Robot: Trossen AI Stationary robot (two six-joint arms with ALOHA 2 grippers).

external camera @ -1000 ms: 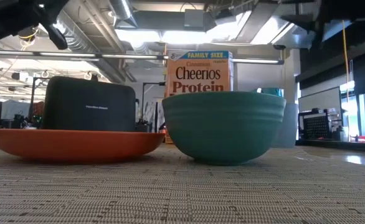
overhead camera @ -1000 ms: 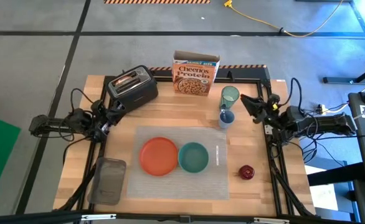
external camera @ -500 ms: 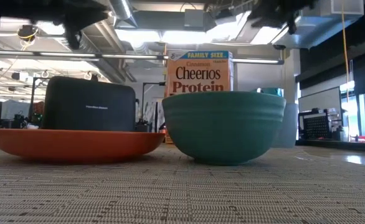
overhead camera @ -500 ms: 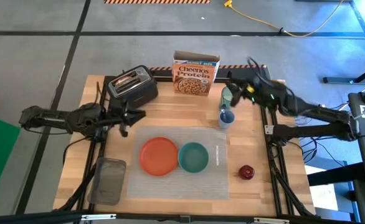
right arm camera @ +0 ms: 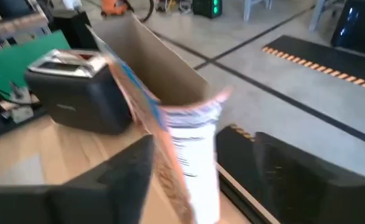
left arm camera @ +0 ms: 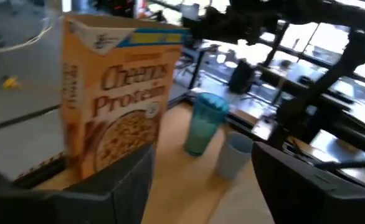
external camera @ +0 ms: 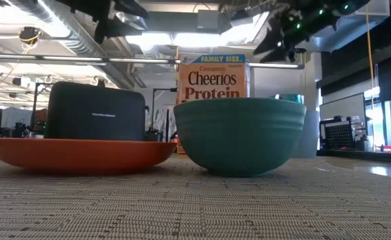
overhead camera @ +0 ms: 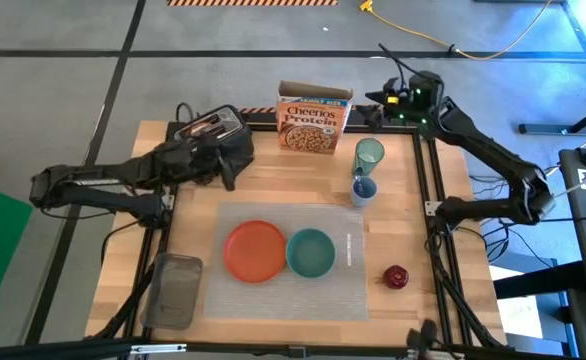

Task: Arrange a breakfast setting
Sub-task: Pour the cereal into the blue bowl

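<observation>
On the pale placemat point(overhead camera: 291, 290) sit the orange plate point(overhead camera: 254, 250), the teal bowl point(overhead camera: 310, 252) and the silver cutlery point(overhead camera: 349, 250). The red apple point(overhead camera: 396, 276) lies on the wood to the mat's right. The green tumbler point(overhead camera: 369, 155) stands upright behind a small pale cup point(overhead camera: 363, 190). My left gripper point(left arm camera: 201, 186) is open in the air by the black toaster point(overhead camera: 211, 135), facing the tumbler point(left arm camera: 202, 124). My right gripper point(right arm camera: 198, 180) is open, high above the far right corner, beside the cereal box point(right arm camera: 164, 118).
The orange cereal box point(overhead camera: 313, 120) stands at the far edge between both grippers. A flat grey tray point(overhead camera: 176, 288) lies at the near left. Bare wood lies between the mat and the far edge. Black frame rails point(overhead camera: 431, 200) run along the table's sides.
Both arms have moved from beside the table's side edges. My left gripper has swung toward the right and far edge, beside the toaster. My right gripper has swung toward the far edge, past the tumbler, beside the cereal box. Nothing on the table has moved.
</observation>
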